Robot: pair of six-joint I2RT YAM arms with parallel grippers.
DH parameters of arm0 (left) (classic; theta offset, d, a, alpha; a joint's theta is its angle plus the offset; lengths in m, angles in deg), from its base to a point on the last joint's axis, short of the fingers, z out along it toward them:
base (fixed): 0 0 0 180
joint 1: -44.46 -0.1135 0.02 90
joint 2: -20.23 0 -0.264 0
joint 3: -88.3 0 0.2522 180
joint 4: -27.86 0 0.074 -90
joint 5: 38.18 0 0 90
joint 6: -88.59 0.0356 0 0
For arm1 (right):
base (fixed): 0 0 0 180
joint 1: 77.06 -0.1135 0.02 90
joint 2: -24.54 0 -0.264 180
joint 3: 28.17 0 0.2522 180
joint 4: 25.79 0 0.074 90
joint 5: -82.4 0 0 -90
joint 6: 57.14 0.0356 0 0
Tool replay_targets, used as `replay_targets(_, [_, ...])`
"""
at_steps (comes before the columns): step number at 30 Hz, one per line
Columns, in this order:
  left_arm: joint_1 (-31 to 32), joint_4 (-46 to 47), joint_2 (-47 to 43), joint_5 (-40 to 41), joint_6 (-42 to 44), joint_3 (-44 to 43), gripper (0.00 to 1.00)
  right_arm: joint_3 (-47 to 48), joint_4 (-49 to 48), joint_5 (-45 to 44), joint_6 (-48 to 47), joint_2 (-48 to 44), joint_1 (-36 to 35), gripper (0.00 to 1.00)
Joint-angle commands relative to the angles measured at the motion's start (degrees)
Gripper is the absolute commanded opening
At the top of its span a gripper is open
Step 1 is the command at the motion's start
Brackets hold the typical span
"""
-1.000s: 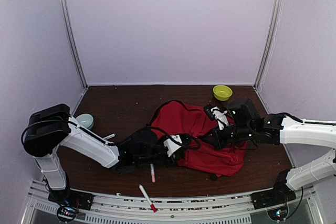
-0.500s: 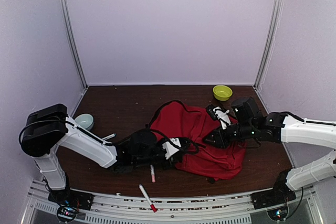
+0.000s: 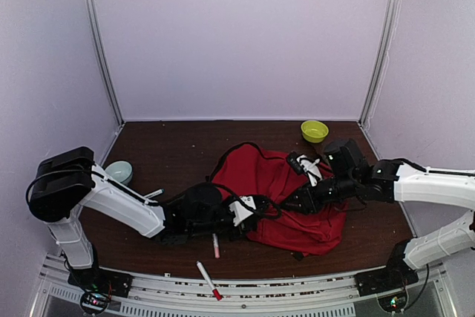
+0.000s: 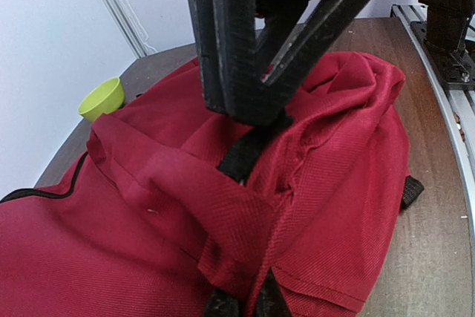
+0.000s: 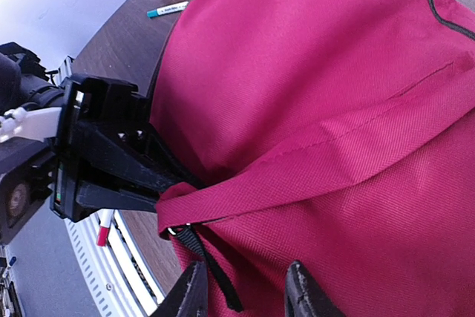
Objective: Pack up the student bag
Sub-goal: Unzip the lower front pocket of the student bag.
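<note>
The red student bag (image 3: 286,183) lies crumpled on the brown table, right of centre. My left gripper (image 3: 247,208) is shut on a fold of red fabric at the bag's near-left edge; in the left wrist view the fingertips (image 4: 239,304) pinch that fold (image 4: 223,213). My right gripper (image 3: 295,200) hovers low over the bag's middle, jaws open. In the right wrist view its fingers (image 5: 191,293) straddle red fabric (image 5: 319,109) and a thin black strap (image 5: 211,269). The left gripper (image 5: 104,161) shows there, holding the fold.
A green bowl (image 3: 314,131) stands at the back right and a pale blue bowl (image 3: 120,171) at the left. A red-tipped marker (image 3: 216,245) lies by the left gripper, another (image 3: 208,280) on the front rail, and a pen (image 3: 154,194) near the left arm.
My right gripper has moved a little left and down over the bag, towards the left gripper. The bag's near edge has shifted slightly left. The left gripper keeps its hold.
</note>
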Motion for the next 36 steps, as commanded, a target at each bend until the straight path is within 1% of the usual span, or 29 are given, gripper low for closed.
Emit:
replay_targets(1, [0.3,0.7,-1.9,-2.0,-0.4,0.2,0.00,-0.4,-1.3,-0.3,-0.9,2.4,-0.3,0.36])
replay_targets(9, [0.3,0.5,-1.9,-2.0,-0.4,0.2,0.00,-1.2,-3.8,1.8,0.3,3.5,-0.8,0.32])
replay_targets(17, [0.3,0.1,-1.8,-1.5,-0.2,0.2,0.00,-2.8,-6.8,7.1,1.6,1.1,-1.3,0.32])
replay_targets(26, [0.3,-0.5,-1.8,-1.7,-0.2,-0.4,0.00,-3.2,-7.6,5.5,2.1,4.3,-2.2,0.31])
replay_targets(28, [0.3,-0.7,-1.8,-1.7,-0.2,-0.5,0.00,-3.0,-7.7,5.0,2.2,5.0,-2.4,0.29])
replay_targets(31, [0.3,-0.8,-1.8,-1.7,-0.2,-0.5,0.00,-2.9,-7.8,5.4,2.1,5.3,-2.5,0.22])
replay_targets(33, [0.3,-0.9,-1.7,-1.6,-0.2,-0.5,0.00,-2.8,-7.6,5.5,2.0,5.3,-2.4,0.15])
replay_targets(36, [0.3,-0.9,-1.6,-1.6,-0.1,-0.6,0.00,-2.8,-6.8,4.9,1.7,4.5,-2.4,0.01])
